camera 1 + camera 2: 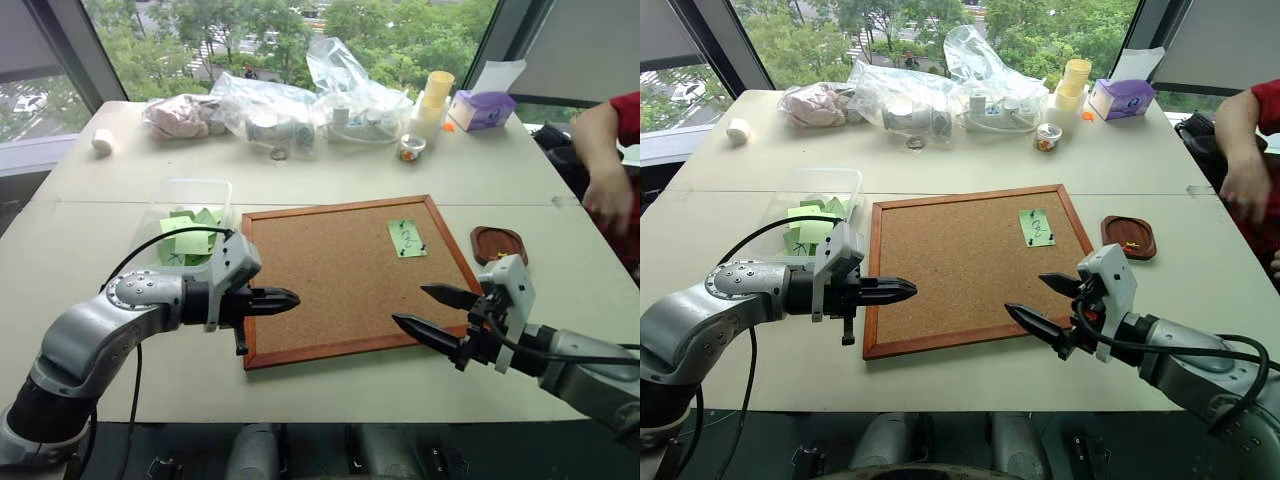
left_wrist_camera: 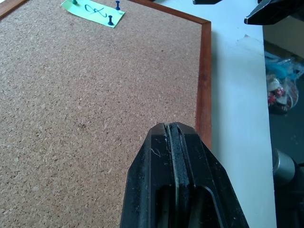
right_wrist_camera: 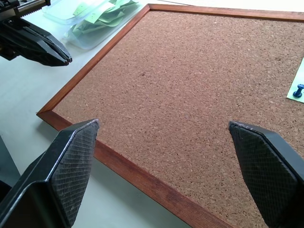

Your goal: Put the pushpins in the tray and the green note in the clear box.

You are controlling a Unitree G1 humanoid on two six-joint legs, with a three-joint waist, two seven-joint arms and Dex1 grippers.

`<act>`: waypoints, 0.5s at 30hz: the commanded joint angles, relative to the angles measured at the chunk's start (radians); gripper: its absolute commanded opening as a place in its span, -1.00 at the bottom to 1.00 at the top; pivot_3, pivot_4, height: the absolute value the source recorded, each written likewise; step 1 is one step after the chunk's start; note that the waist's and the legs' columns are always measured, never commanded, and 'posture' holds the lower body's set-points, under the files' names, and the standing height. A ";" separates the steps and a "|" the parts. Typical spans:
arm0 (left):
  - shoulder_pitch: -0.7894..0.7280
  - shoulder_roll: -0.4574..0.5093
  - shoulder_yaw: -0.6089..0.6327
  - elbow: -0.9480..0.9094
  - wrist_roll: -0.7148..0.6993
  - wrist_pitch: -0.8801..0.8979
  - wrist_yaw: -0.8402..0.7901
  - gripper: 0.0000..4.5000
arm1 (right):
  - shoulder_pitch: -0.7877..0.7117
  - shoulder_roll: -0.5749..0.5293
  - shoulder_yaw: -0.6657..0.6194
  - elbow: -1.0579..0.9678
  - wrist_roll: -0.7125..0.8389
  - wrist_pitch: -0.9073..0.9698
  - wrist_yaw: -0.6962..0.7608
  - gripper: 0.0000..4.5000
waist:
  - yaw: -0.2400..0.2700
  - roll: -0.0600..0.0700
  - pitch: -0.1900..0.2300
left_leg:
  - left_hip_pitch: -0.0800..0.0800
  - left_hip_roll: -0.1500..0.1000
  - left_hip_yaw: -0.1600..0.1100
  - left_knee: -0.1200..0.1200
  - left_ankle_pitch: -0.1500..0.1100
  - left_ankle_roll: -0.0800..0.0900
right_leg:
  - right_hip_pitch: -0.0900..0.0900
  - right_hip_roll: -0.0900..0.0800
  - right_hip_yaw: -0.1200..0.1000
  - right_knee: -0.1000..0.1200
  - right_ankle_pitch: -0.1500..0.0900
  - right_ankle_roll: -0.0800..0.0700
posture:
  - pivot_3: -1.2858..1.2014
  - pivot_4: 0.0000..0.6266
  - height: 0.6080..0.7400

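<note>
1. Your pale, smooth bench [image 1: 330, 160] carries a wood-framed, grainy cork board [image 1: 340, 275].
2. Clear box [image 1: 190, 195], rounded plastic, sits beside the board's left edge.
3. Left gripper [image 1: 285, 299] fingers together; right gripper [image 1: 432, 310] fingers wide apart, both empty.
4. Oval-cornered wooden tray [image 1: 498, 244] lies right of the board.
5. Green note [image 1: 406, 238], square paper, is pinned on the cork by pushpins [image 2: 110, 20].

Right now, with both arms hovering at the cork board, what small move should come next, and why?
Probably reach the right gripper, which is open, forward to a pushpin on the green note. The note is pinned to the cork board, so it cannot go to the clear box yet.
</note>
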 commanded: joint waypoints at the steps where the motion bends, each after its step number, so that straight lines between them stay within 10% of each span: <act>1: -0.007 -0.004 0.023 -0.007 0.012 -0.028 0.005 -0.99 | -0.008 -0.010 -0.011 -0.006 -0.004 -0.020 0.011 1.00 | 0.000 0.000 0.000 | 0.000 0.000 0.000 0.000 0.000 0.000 | 0.000 0.000 0.000 0.000 0.000 0.000 | 0.03 -0.52 0.97; 15: -0.029 -0.036 0.015 0.012 0.046 -0.048 0.021 -0.99 | -0.042 -0.004 0.021 0.029 -0.095 -0.015 0.014 1.00 | 0.000 0.000 0.000 | 0.000 0.000 0.000 0.000 0.000 0.000 | 0.000 0.000 0.000 0.000 0.000 0.000 | 0.03 -0.52 0.97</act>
